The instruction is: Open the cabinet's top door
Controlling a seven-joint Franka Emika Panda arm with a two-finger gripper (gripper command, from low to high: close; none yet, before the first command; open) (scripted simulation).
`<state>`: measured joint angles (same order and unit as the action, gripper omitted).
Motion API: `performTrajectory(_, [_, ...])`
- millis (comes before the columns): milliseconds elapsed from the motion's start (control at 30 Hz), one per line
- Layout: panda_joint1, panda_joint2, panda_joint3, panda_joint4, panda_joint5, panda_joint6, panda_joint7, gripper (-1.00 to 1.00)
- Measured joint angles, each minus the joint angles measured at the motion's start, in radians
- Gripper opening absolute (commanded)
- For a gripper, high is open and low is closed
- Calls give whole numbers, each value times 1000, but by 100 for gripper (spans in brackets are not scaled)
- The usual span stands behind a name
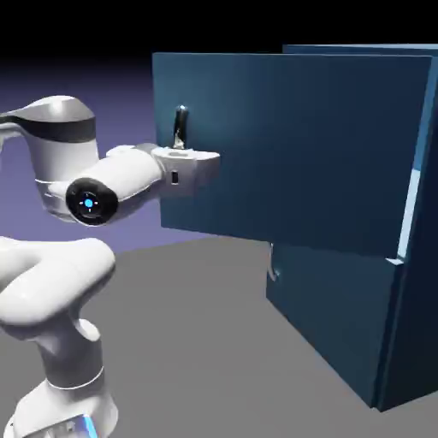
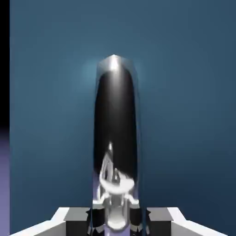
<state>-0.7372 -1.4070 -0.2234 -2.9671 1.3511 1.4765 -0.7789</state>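
Observation:
The dark-blue cabinet (image 1: 411,299) stands at the right. Its top door (image 1: 299,145) is swung well out from the body, its free edge toward the left. My gripper (image 1: 182,149) is at that edge, shut on the door's curved grey handle (image 1: 180,125), whose top sticks up above the hand. In the hand view the shiny handle (image 2: 115,129) rises large between the two grey fingertips (image 2: 73,220), with the blue door panel (image 2: 184,92) filling the background.
The shorter lower panel (image 1: 334,316) sits flush on the cabinet, with its small grey handle (image 1: 273,267) at its left edge. The grey tabletop (image 1: 205,342) spreads in front. My arm's white links (image 1: 51,282) occupy the left side.

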Motion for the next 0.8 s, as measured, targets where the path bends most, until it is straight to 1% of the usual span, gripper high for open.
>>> performTrajectory(167, [53, 171, -181, 102, -179, -118, -87, -100])
performTrajectory(333, [157, 352, -351, 245, -334, -242, -170, -100])
performTrajectory(600, [410, 622, -623, 530, -508, -462, -288, -100])
performTrajectory(800, [627, 772, -826, 732, -578, -613, -361, -100])
